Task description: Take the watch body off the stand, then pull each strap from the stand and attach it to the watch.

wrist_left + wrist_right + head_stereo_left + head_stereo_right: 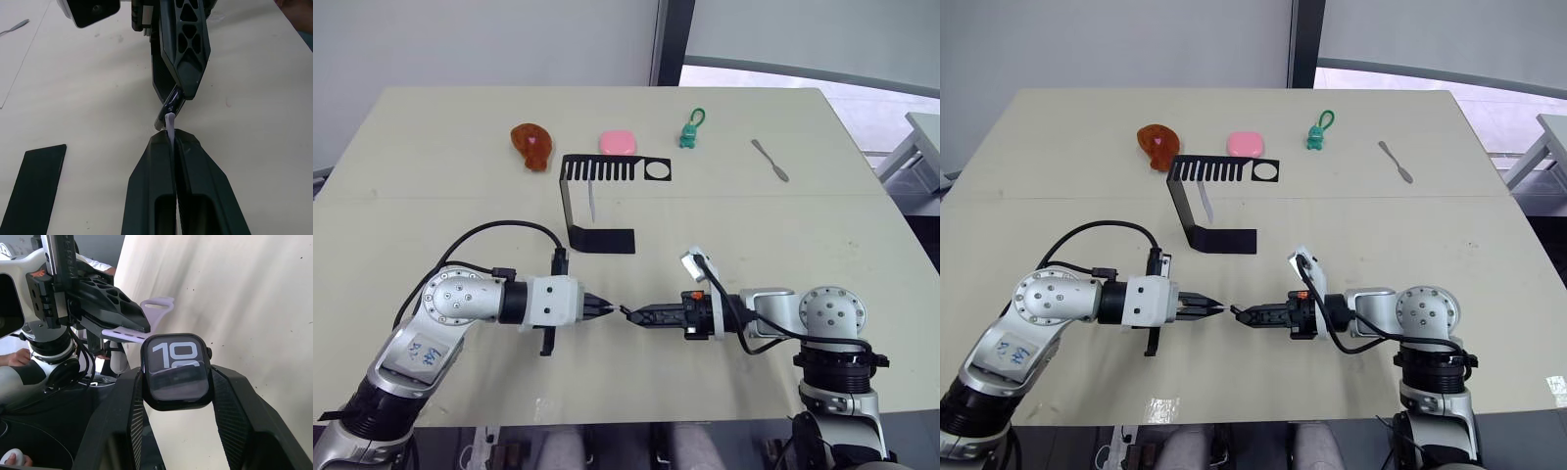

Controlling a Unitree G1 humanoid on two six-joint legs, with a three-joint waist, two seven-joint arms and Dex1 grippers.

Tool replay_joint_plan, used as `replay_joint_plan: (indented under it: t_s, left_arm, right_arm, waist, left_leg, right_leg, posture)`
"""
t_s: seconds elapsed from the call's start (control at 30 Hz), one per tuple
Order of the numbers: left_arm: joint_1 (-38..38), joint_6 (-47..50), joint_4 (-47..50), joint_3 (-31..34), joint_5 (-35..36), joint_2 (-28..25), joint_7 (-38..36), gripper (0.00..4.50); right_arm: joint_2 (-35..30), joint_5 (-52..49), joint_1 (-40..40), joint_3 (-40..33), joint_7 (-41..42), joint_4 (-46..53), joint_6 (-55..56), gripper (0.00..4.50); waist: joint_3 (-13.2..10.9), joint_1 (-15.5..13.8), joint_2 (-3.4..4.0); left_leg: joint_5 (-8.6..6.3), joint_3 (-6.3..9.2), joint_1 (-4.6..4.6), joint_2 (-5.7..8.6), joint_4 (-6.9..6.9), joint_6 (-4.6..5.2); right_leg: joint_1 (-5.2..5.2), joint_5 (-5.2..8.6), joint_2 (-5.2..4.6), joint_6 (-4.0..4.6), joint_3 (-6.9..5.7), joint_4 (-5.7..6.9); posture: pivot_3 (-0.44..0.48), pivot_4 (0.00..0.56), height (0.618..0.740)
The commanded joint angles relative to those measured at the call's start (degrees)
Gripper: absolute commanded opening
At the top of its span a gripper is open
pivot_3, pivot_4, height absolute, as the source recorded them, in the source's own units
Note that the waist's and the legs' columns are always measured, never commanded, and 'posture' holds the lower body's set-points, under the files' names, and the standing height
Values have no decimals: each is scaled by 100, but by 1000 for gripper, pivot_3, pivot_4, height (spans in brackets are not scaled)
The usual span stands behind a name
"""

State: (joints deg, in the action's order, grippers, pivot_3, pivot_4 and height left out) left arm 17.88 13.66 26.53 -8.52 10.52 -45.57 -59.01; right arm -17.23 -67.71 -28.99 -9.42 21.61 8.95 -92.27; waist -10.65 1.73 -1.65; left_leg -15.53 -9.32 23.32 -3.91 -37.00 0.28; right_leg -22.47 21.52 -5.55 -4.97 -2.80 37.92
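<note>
Left gripper (606,307): fingers clamped on a pale lavender flexible strap (128,333), its end just meeting the watch.
Small square black smartwatch body with lit screen (178,371): clamped between the right gripper's (628,313) fingers, tip to tip with the left gripper, above the beige worktop (724,206).
Black thin metal stand with comb-slotted top bar (597,201): beyond both grippers, well apart; a second pale strap (591,201) hangs from its bar.

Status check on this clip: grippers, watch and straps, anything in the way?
Right gripper shut on watch body. Left gripper shut on one strap, its end at the watch. Second strap hangs on stand. Nothing else between the grippers.
</note>
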Motion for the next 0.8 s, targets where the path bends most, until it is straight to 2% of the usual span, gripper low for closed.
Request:
replay_joint_plan:
  t_s: [0.03, 0.8]
  left_arm:
    - [195, -104, 255, -170, -146, -12, -36, 0]
    - [790, 48, 357, -794, -826, 136, -193, 0]
  right_arm:
    - [48, -168, -42, -8, -6, 218, -23, 1519]
    - [82, -225, -77, 47, -39, 165, -23, 1519]
  waist:
    - [0, -3, 0]
    - [0, -8, 0]
  left_leg:
    - [0, 0, 0, 0, 0, 0]
    - [0, -2, 0, 0, -3, 0]
  right_leg:
    - [0, 0, 0, 0, 0, 0]
    - [0, 0, 3, 0, 1, 2]
  posture:
    - [0, 150, 740]
    - [0, 150, 740]
